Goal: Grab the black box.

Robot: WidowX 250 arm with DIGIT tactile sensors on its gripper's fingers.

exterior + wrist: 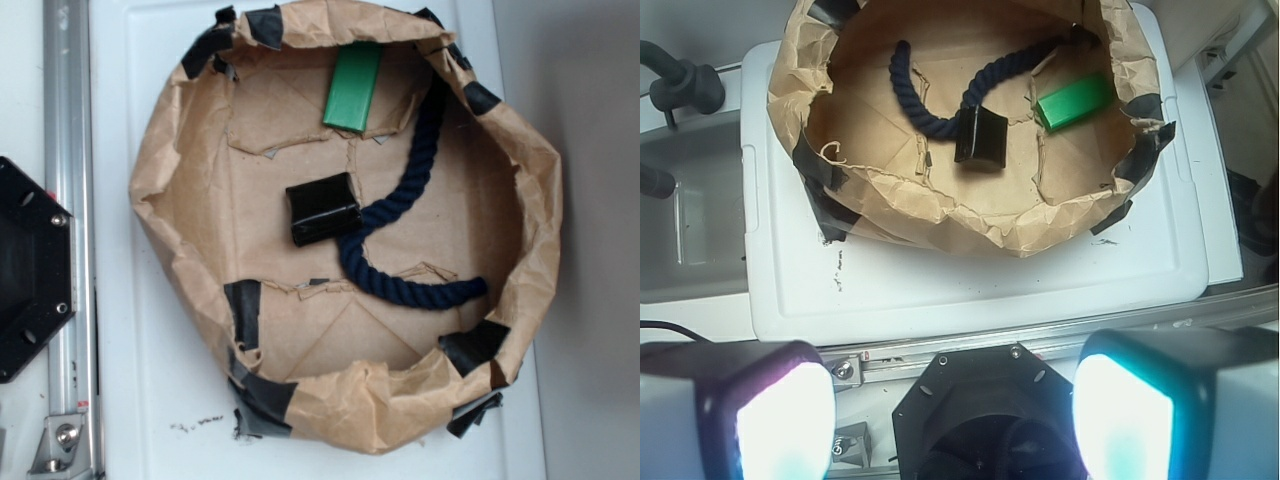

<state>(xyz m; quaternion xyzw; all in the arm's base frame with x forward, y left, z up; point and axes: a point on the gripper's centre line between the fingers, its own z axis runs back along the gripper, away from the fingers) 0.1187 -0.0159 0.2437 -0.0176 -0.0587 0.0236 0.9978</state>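
Wrist view shows the gripper (953, 405) high above the robot base and well apart from the brown paper bowl (890, 215), with its two fingers (775, 410) spread wide and nothing between them. The black box (323, 208) lies flat near the middle of the bowl floor. The dark blue rope (400, 225) touches it on one short side, and the green block (353, 87) rests further away, against the bowl wall.

The reach has not yet begun, so the step in hand appears to be the approach. To do it well, the robot should first bring the gripper over the middle of the box and only then go down, because the crumpled paper wall stands high around it and could catch a finger. The fingers should probably close across the narrower width of the box, on the two sides free from the rope. The glossy wrapping looks slippery, so a low and centered grip seems safer.
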